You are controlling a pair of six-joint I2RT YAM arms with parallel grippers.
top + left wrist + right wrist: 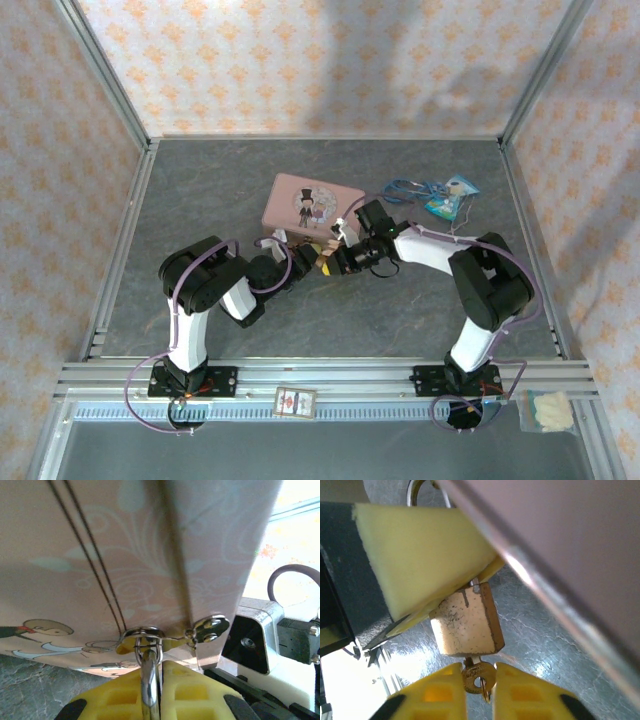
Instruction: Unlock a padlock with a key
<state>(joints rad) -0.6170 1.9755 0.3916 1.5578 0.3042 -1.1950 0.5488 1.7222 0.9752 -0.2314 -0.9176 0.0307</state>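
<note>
The left gripper (152, 690) clamps the padlock (466, 625) by its shackle — the key (479, 676), in its keyhole, sits between the fingertips of the right gripper (479, 697), grip unclear.

Key (479, 675) in padlock (465, 625); padlock before tin (312, 205).

Black-and-white arms (187, 335) trail purple cables (128, 388), with yellow-padded jaws.

Scuffed brass-gold square metal padlock (467, 625); small brassy metal key (476, 674); pink rectangular cartoon-print tin (312, 205); my fingertip pads (435, 695) yellow.
</note>
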